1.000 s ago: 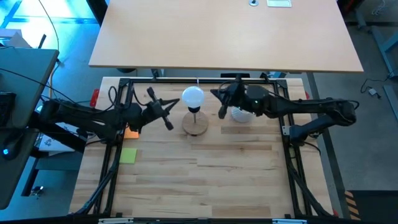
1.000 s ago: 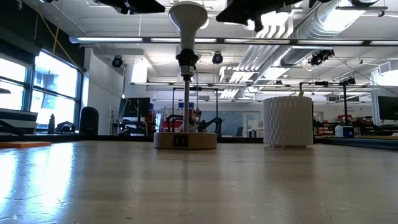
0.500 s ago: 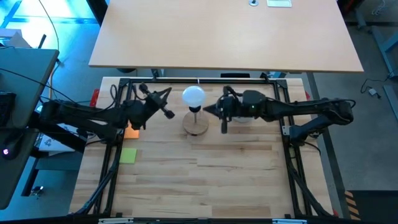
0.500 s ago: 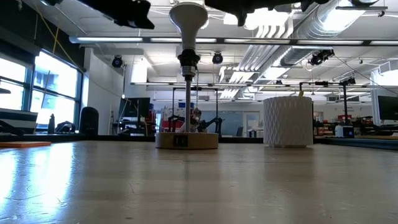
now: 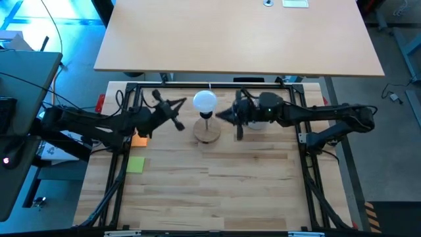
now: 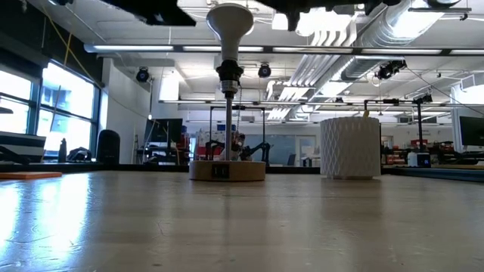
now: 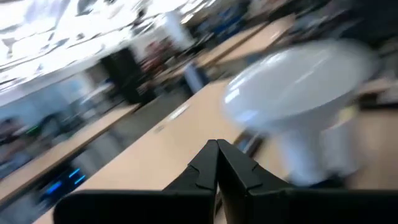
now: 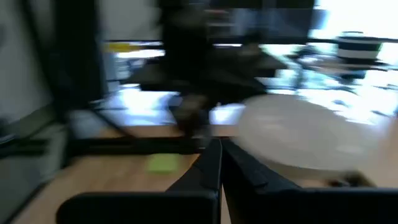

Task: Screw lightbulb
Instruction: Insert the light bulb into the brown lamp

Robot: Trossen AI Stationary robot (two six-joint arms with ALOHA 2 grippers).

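Note:
The white lightbulb (image 5: 204,101) sits upright in the black socket atop a thin stem (image 6: 228,113) that stands on a round wooden disc (image 5: 207,131); the low view shows the lightbulb (image 6: 229,19) at its top. My left gripper (image 5: 182,104) is shut and level, left of the globe with a small gap. My right gripper (image 5: 218,117) is shut and level, right of the globe and pointing at it. In the wrist views, my shut left gripper (image 7: 216,144) and shut right gripper (image 8: 217,143) each point at the blurred lightbulb (image 7: 298,93) (image 8: 298,137).
A white latticed cup (image 6: 349,147) stands right of the disc, partly under my right arm (image 5: 256,122). An orange pad (image 5: 138,139) and a green note (image 5: 135,164) lie at the left. A black rail frame (image 5: 125,131) borders the table. Bare wood lies toward the near edge.
My right gripper has swung its shut fingers from slanting toward the far edge to pointing at the lamp from the right. My left gripper has turned slightly toward the far edge. Both stay shut. Lightbulb and stand have not moved.

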